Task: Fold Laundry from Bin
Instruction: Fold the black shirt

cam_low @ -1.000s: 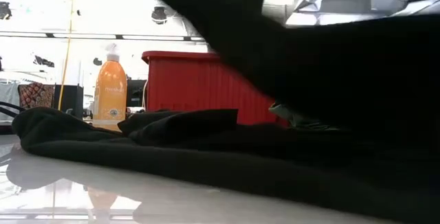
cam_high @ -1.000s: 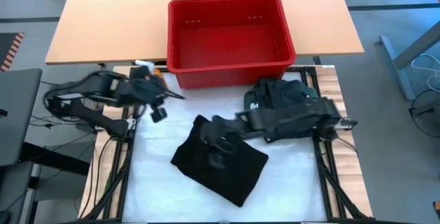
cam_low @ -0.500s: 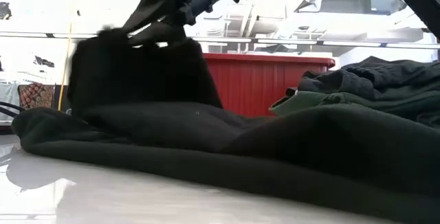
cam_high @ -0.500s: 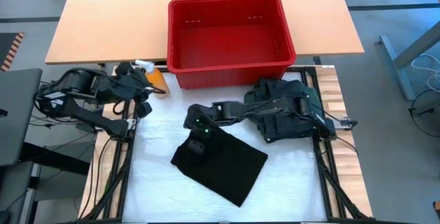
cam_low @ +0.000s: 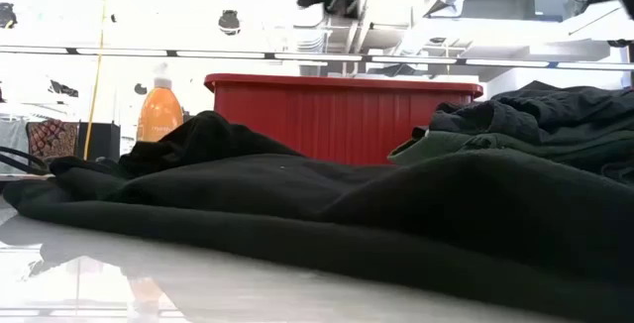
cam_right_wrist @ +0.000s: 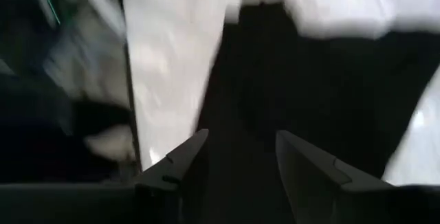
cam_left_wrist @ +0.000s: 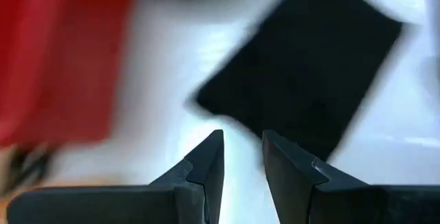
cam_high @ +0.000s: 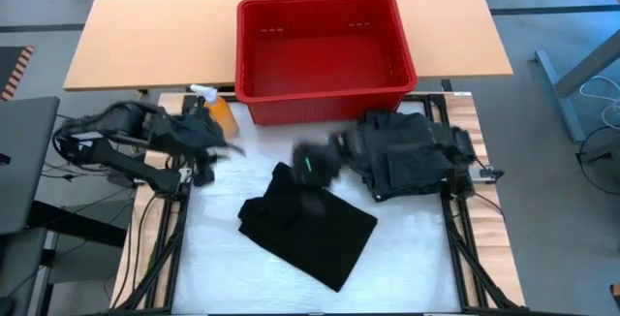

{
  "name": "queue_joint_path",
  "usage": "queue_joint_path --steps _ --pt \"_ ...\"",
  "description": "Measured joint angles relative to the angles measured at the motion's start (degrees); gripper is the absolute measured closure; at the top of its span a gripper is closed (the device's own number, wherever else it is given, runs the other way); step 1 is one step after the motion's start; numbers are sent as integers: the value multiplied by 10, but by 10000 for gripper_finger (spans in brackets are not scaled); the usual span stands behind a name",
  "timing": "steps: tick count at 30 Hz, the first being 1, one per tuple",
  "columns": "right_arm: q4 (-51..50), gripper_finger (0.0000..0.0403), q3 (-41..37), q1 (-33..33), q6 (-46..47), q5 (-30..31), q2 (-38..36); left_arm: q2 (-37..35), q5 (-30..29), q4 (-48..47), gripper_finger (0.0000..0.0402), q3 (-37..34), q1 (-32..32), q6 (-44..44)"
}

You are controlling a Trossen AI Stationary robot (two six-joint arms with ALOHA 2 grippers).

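While a black garment (cam_high: 308, 224) lies spread flat and askew on the white table cover (cam_high: 407, 248), the rest of the laundry sits as a heap of dark clothes (cam_high: 412, 151) at the cover's far right corner, just in front of the red bin (cam_high: 323, 45), with a green piece (cam_low: 436, 147) showing at its near edge in the low view. The bin stands at the back of the work area against the wooden desk (cam_high: 145, 35), its inside showing only red slotted walls and floor from above. The right gripper (cam_high: 312, 159) hangs blurred above the far corner of the black garment, between that garment and the heap; in its wrist view its two fingers (cam_right_wrist: 180, 161) stand apart with nothing between them, released over the dark cloth. The left gripper (cam_high: 205, 142) waits at the cover's left edge beside an orange spray bottle (cam_high: 217, 110); its fingers (cam_left_wrist: 206, 161) are held a narrow gap apart, grasping nothing, pointing toward the black garment.
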Motion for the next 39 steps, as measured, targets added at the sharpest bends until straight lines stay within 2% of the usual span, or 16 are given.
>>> queue_joint_path --steps 3,8,12,15,18,21,25,29,39 --pt "-54 219 -27 82 18 79 -19 -8 51 125 310 -93 -31 33" --pt "6 232 -141 171 149 121 -56 -5 136 380 310 -284 -55 109" --pt "124 249 -279 219 247 153 -96 22 175 603 310 -407 -53 134" --pt "237 266 -375 244 288 199 -122 60 221 720 310 -448 -54 109" --pt "327 289 -442 255 317 253 -130 108 229 731 310 -454 -61 88" --pt "387 313 -481 258 324 265 -123 148 219 729 310 -454 -72 85" --pt "405 335 -499 254 323 274 -121 181 145 718 310 -454 -88 79" --pt "404 339 -501 245 313 286 -120 185 81 714 308 -454 -99 84" --pt "410 340 -508 235 299 285 -114 177 87 677 308 -453 -102 64"
